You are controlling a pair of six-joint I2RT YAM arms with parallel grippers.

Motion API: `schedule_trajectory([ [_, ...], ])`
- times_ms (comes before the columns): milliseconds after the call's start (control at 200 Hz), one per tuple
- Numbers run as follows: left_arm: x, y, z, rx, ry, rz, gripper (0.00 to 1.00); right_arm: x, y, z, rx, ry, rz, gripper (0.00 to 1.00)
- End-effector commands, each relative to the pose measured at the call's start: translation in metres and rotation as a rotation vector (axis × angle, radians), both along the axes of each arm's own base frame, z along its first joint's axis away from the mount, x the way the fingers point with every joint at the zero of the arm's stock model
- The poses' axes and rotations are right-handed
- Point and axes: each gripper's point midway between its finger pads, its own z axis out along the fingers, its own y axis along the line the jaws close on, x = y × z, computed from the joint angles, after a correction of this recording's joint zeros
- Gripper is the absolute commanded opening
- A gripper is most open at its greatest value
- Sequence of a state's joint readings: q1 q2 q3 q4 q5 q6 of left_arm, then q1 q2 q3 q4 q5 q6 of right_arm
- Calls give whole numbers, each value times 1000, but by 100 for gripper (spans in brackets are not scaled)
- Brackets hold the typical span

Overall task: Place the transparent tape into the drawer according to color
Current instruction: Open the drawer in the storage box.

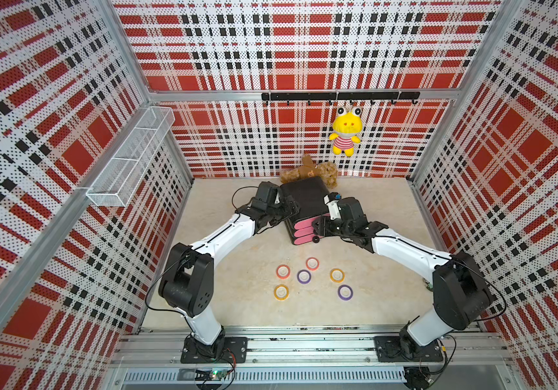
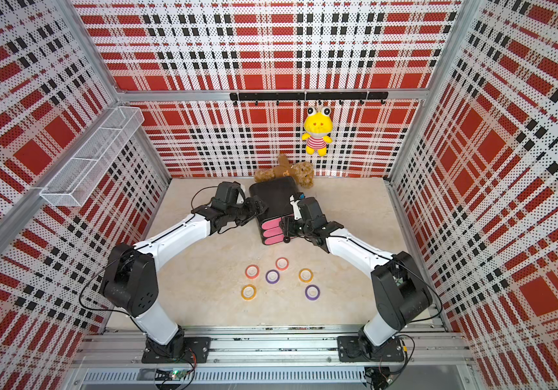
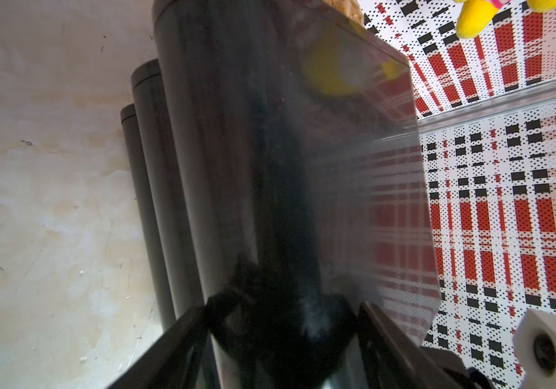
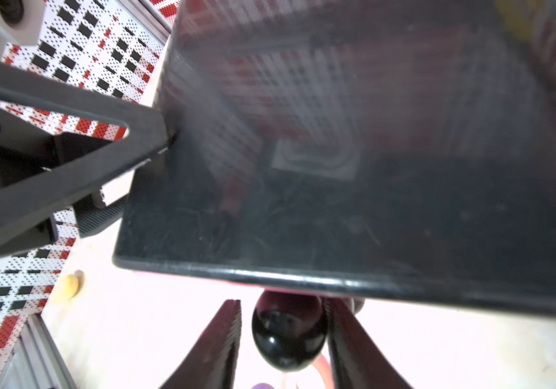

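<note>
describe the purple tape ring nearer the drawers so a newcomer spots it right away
Find the black cabinet with pink drawer fronts on the table. Six tape rings lie flat in front of it. Yours is the purple ring in the cluster's middle, beside both red-orange rings; the other purple ring lies at the corner on the right arm's side.

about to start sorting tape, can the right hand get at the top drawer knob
likely yes: the right hand straddles the top drawer knob of the drawer cabinet, nothing in between
</note>
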State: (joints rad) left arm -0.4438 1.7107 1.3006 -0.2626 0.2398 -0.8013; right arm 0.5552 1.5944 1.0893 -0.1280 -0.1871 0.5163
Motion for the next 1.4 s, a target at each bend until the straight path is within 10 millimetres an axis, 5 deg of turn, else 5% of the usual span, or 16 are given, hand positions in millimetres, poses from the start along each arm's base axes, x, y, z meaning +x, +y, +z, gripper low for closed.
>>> schedule_trajectory([
  [0,0,-6,-9,9,9,-41,76,6,8,12,30,-50,-5,40],
  [195,0,-6,-9,7,9,-46,76,5,7,15,27,-52,-12,23],
  [1393,-3,-13,-17,16,25,-53,73,-71,-17,20,25,-29,-32,19],
])
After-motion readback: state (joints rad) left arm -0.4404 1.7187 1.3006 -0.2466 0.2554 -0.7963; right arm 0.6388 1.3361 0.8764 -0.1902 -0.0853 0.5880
